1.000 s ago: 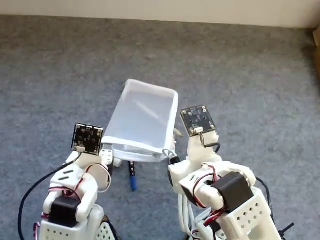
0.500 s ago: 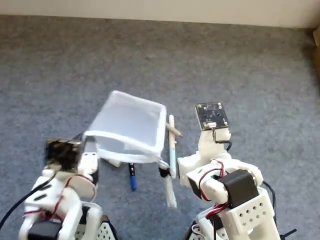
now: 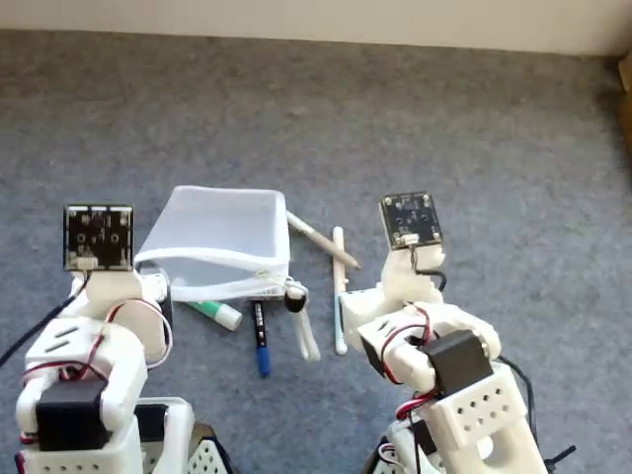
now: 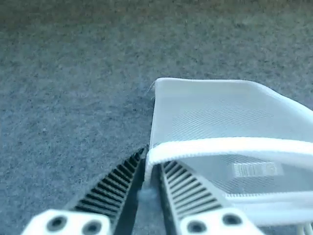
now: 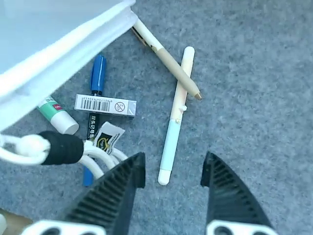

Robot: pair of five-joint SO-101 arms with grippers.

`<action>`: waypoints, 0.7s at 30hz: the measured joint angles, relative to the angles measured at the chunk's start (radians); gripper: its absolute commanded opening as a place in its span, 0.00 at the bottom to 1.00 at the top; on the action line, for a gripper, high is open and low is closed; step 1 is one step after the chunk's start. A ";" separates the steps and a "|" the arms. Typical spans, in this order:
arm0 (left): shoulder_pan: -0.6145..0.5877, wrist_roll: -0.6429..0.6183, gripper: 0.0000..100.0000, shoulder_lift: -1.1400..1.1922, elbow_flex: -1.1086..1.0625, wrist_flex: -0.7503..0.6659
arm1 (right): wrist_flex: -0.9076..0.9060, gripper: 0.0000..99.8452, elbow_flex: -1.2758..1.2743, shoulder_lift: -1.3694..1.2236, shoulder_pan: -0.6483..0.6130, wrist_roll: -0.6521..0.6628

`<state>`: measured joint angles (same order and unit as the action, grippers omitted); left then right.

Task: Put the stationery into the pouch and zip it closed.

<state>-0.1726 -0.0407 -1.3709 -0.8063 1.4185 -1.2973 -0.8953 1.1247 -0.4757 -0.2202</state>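
The white mesh pouch [image 3: 219,245] lies tilted, and my left gripper [image 4: 149,169] is shut on its near left corner [image 4: 152,155]. Beside the pouch's right side, on the carpet, lie a beige pen [image 5: 165,59] and a pale pen [image 5: 175,117], and at its near edge a blue-and-black marker [image 5: 95,100], a small white barcoded box [image 5: 105,105] and a green-and-white stick [image 5: 57,116]. The pouch's white pull cord with a black bead [image 5: 61,147] trails over them. My right gripper [image 5: 174,159] hangs open just above the pale pen's near end, holding nothing.
Grey carpet [image 3: 474,128] stretches out beyond the pouch and to the right. A pale wall edge [image 3: 316,25] runs along the back. Both arm bases stand at the near edge.
The left gripper has dragged the pouch leftward, uncovering more of the beige pen and the green stick. The right arm has stayed about where it was, now apart from the pouch.
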 measured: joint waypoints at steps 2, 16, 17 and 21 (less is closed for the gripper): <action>-0.005 0.000 0.01 0.029 0.038 0.028 | 0.037 0.18 -0.028 0.000 0.000 0.000; -0.124 -0.031 0.01 0.138 0.118 0.049 | 0.118 0.18 -0.043 0.000 0.057 0.224; -0.124 -0.031 0.01 0.144 0.118 0.049 | 0.118 0.18 -0.043 0.000 0.058 0.224; -0.124 -0.031 0.01 0.158 0.118 0.049 | 0.120 0.18 -0.043 -0.037 0.060 0.224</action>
<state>-0.2969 -0.0713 -1.2129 -0.6882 1.4676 -1.1776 -0.9383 1.0879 -0.4158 0.0038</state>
